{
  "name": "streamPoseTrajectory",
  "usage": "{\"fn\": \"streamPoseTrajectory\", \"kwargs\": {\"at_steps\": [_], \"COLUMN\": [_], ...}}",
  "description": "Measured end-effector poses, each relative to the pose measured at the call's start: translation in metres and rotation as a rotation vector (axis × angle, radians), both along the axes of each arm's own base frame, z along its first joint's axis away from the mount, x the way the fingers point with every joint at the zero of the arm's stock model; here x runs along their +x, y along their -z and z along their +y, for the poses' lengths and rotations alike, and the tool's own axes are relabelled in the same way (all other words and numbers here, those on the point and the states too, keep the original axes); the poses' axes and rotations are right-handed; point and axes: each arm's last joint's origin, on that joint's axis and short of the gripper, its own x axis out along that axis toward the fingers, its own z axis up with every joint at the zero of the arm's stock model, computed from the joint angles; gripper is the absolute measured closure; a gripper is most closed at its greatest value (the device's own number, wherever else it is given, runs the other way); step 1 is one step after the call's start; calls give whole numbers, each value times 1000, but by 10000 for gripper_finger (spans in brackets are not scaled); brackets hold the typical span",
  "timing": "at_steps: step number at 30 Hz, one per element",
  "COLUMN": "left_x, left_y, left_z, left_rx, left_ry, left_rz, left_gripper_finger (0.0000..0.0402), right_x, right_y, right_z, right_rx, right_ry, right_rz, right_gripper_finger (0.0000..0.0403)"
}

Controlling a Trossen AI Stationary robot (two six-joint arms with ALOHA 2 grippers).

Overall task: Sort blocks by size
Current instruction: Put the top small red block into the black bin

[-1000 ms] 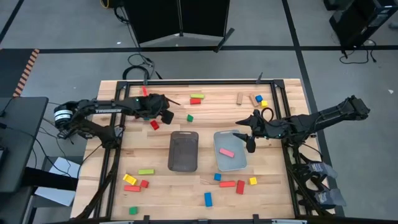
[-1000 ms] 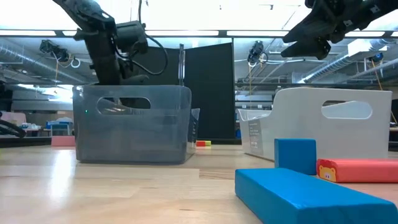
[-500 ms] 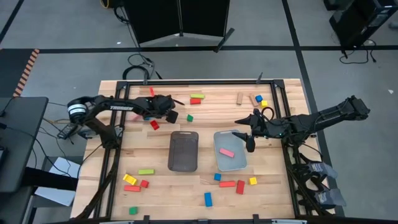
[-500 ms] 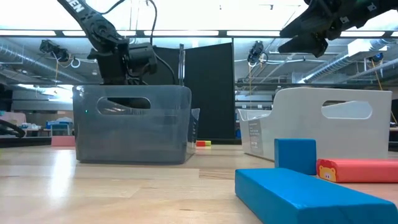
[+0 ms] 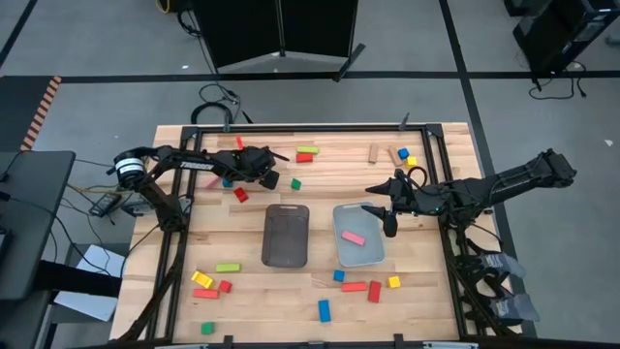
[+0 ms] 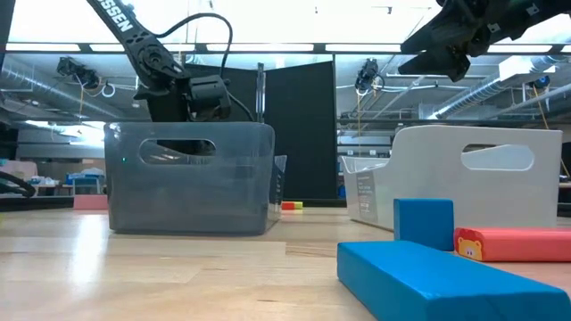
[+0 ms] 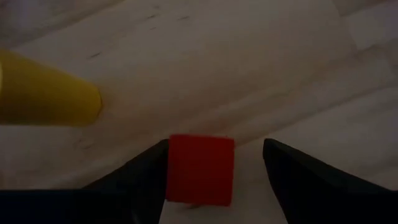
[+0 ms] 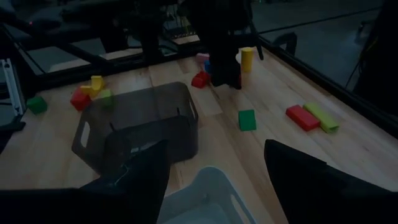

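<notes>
Hovering low over the far left part of the table, beyond the dark grey tray (image 5: pixel 286 235), the left gripper (image 5: pixel 265 180) has its fingers spread around a small red cube (image 7: pixel 200 169). In the left wrist view the cube sits between the two dark fingers, close against one and with a clear gap to the other, so the jaws are open and not clamped on it. A yellow cylinder stands upright on the wood just beyond the cube. Seen from above, a red block (image 5: pixel 240 195) lies just nearer than the gripper, between it and the grey tray, and a green cube (image 5: pixel 295 183) rests near the tray's far right corner.

To the right of the grey tray stands the pale blue-grey tray (image 5: pixel 357 234) with a pink bar (image 5: pixel 354 237) inside it. The right gripper (image 5: pixel 382 217) hangs above that tray's far right corner, fingers apart and empty.

Other blocks lie scattered: a green and red pair (image 5: pixel 306 153) beyond the grey tray, a blue bar (image 5: pixel 324 309) and red bar (image 5: pixel 354 287) on its near side.
</notes>
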Motion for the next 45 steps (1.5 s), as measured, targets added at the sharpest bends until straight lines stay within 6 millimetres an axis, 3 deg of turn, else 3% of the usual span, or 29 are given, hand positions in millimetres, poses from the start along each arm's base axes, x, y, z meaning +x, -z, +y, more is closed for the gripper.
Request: {"fn": "streamPoseTrajectory", "kwargs": {"at_steps": [14,25,30,35,41,45], "left_x": [-2,1,13,25,22,15], "left_y": [1,-9,-47,-110,-194,-220], "left_z": [0,-2,-11,-29,-65,-90], "left_rx": [-19,-23,61,234,408,465], "left_ry": [48,112,213,424,827,1084], "left_rz": [30,25,-77,-263,-735,-949], "left_gripper_finger": [243,262,262,262,262,262], "right_x": [0,1,1,1,1,2], "right_y": [-1,-3,-3,-3,-4,-4], "right_z": [0,0,0,0,0,-1], "right_rx": [-5,0,6,8,8,8], "right_ry": [18,22,23,24,24,28], "right_rz": [-8,-33,-40,-40,-46,-47], "right_gripper_finger": [140,141,144,144,148,148]}}
